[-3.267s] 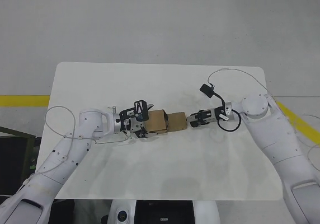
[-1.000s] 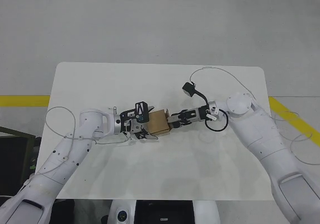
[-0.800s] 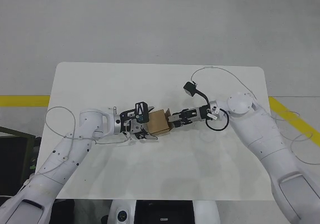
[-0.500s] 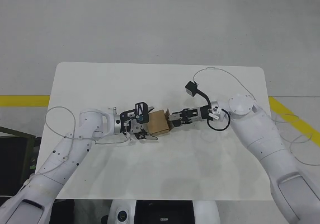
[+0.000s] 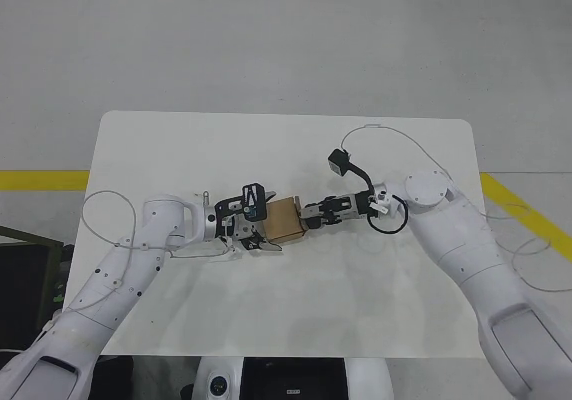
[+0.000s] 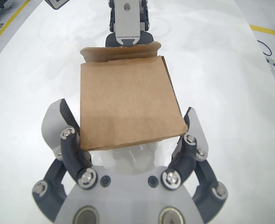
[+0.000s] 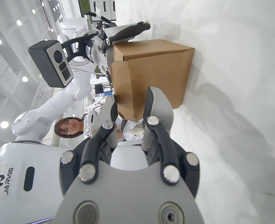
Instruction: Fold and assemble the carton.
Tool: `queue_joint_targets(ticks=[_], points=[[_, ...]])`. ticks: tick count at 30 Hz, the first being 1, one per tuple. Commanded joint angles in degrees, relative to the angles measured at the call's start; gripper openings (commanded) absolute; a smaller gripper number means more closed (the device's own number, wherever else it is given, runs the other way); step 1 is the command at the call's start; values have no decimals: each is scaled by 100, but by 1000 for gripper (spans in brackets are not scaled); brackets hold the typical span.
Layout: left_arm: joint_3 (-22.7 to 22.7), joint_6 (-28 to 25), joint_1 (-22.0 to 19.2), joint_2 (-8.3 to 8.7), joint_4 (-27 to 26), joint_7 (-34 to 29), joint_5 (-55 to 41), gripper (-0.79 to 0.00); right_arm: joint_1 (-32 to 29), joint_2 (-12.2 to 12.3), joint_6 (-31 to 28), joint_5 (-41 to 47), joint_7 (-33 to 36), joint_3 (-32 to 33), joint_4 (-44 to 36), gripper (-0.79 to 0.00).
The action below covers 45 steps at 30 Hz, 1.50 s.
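The carton (image 5: 284,218) is formed into a box and is held up above the worktop (image 5: 266,140), directly between the two grippers. Its walls are squared up, so the main folding is judged to be done. At the end facing the right gripper (image 7: 131,99), the flap (image 6: 118,51) is folded across but stands proud of the top panel. That end is therefore judged not yet fully tucked. The end nearest the left gripper (image 6: 125,115) is hidden, so its closure cannot be judged.

The left gripper is spread wide and the near end of the carton is clasped between its fingers, one against each side edge. The fingers of the right gripper are set only a narrow gap apart, with their tips against the end flap just ahead of them. Whether the flap's edge is actually pinched cannot be told.
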Motion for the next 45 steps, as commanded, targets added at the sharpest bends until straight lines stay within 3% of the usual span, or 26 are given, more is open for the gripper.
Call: queue_joint_targets(ticks=[1, 17, 45], points=[[1, 1, -1, -2, 1, -4, -3, 0, 21, -5, 2, -49, -5, -8, 38, -591], [-2, -28, 3, -6, -6, -20, 2, 0, 98, 86, 228, -692, -113, 91, -141, -637], [-30, -29, 22, -9, -31, -21, 1, 0, 42, 32, 424, -907, -167, -19, -693, -693]])
